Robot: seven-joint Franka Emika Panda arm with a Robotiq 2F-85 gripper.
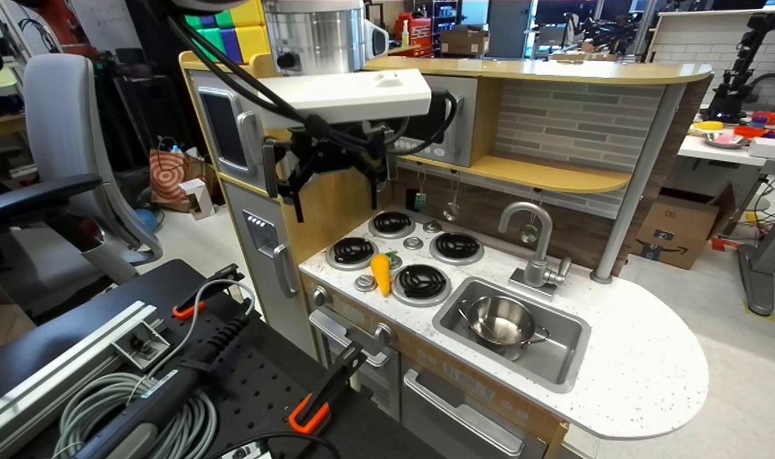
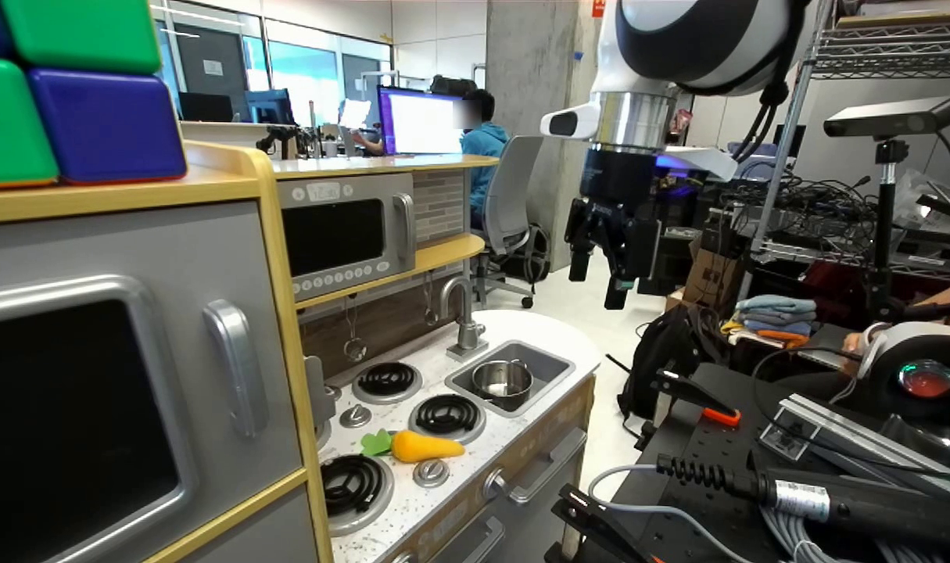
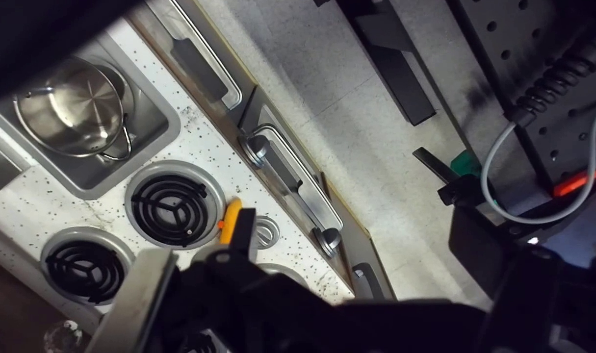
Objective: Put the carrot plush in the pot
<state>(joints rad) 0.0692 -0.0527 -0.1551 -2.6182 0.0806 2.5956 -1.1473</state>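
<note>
The carrot plush is orange-yellow with a green leafy end. It lies on the white stove top between the burners and knobs, in both exterior views (image 1: pixel 381 274) (image 2: pixel 428 446). In the wrist view only part of the carrot plush (image 3: pixel 230 220) shows; a gripper finger hides the rest. The shiny silver pot (image 1: pixel 501 320) stands inside the grey sink basin; it also shows in an exterior view (image 2: pixel 503 381) and in the wrist view (image 3: pixel 72 110). My gripper (image 1: pixel 336 203) is open with nothing between its fingers, high above the counter. It also shows in an exterior view (image 2: pixel 597 285) and the wrist view (image 3: pixel 338 189).
The grey sink (image 1: pixel 582 354) is set into the counter, with a faucet (image 1: pixel 537 248) behind it. A yellow shelf (image 1: pixel 553 175) and a microwave (image 2: pixel 349 234) overhang the back. A tall cabinet (image 2: pixel 115 352) stands beside the stove. A black table (image 1: pixel 247 382) holds cables and clamps.
</note>
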